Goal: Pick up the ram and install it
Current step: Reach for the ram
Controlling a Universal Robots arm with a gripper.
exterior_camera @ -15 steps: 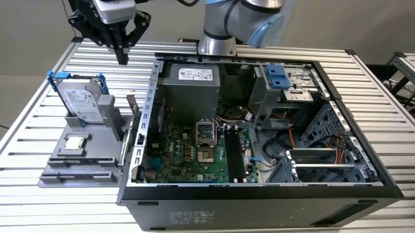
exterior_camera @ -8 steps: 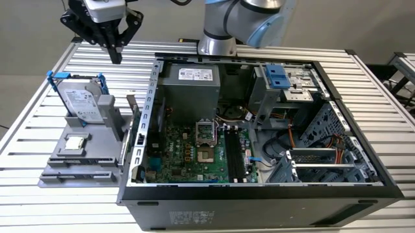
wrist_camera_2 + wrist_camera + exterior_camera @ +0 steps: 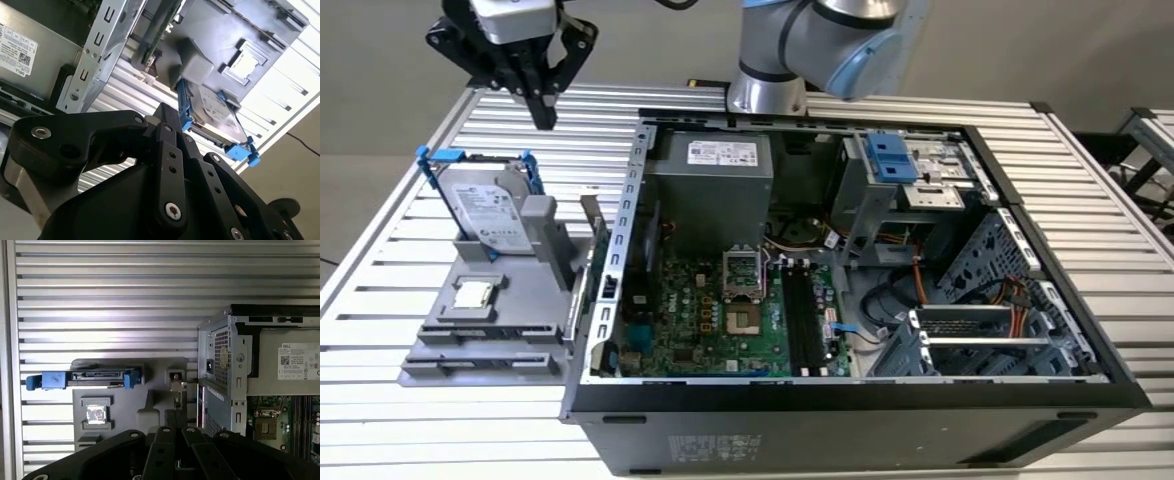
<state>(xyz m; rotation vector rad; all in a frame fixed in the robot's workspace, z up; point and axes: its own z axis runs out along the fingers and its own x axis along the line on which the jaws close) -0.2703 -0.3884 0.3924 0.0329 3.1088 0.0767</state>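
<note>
The tool [image 3: 544, 116] hangs high over the tabletop [image 3: 380, 290], near the hard drive [image 3: 487, 205] that stands in the gray holder [image 3: 480, 345]. Its fingers are pressed together and hold nothing. The ram [image 3: 591, 222] seems to be the thin stick in the long slots of the holder, at the end away from the hard drive.
</note>
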